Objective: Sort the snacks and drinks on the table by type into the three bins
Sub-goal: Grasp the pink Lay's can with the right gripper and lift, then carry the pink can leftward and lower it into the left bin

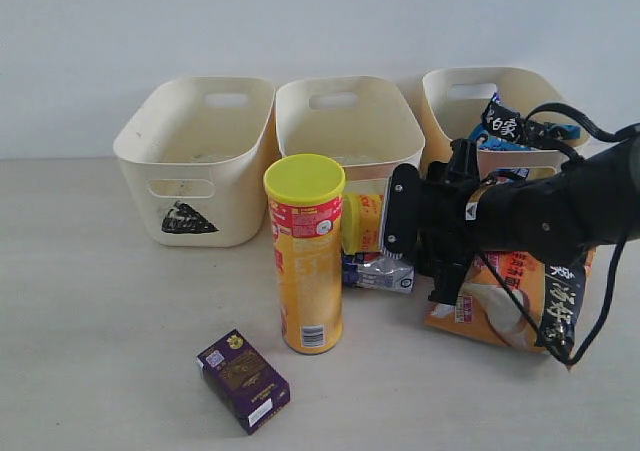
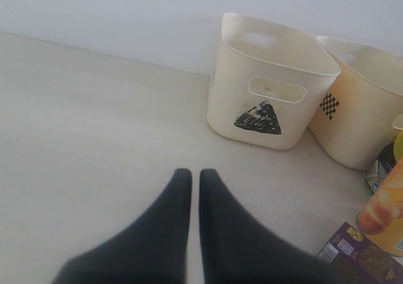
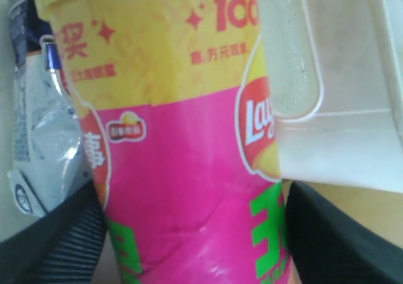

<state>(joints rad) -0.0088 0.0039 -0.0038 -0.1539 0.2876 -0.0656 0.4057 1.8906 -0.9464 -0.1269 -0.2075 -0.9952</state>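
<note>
"location check: where is the pink-and-yellow cardboard chip tube (image 3: pixel 189 145)?"
"on its side by the cream plastic middle bin (image 1: pixel 345 136), lengthwise between my right pincer (image 3: pixel 195 202) fingers. jaws apart, grip unconfirmed."

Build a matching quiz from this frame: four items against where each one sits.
Items
1. small purple box
2. yellow chip tube
3. pink chip tube
4. noodle packets

Places
A. inside the rightmost bin
B. between the jaws of the right gripper
C. lying alone on the table, nearest the exterior camera
D. standing upright in front of the middle bin

Pairs: 1-C, 2-D, 3-B, 4-A
</note>
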